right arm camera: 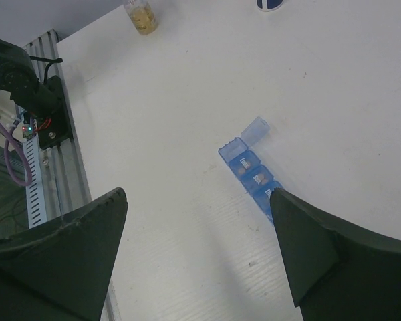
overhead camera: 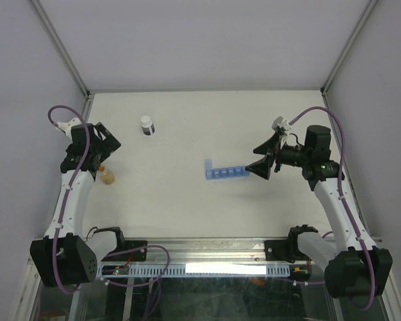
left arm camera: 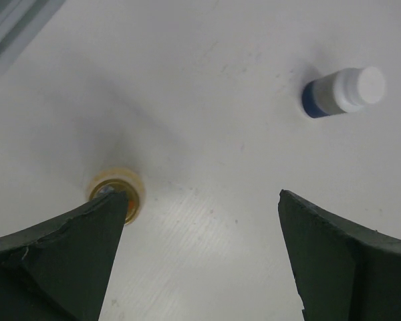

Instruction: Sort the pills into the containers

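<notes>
Both grippers stand spread wide and hold nothing. The left gripper (left arm camera: 200,200) hangs over the left side of the table (overhead camera: 187,207), one finger partly covering the pills (left arm camera: 117,189), an amber cluster in what looks like a small clear jar. The containers (overhead camera: 226,172), a blue strip, lie mid-table with the end lid (right arm camera: 255,128) flipped up; the right gripper (overhead camera: 257,159) hovers at the strip's right end. A white-capped vial (overhead camera: 147,125) stands well apart at the back

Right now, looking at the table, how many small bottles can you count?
2. A white-capped vial stands toward the far left; an amber-filled bottle stands nearer, by the left edge. Others may be hidden.
</notes>
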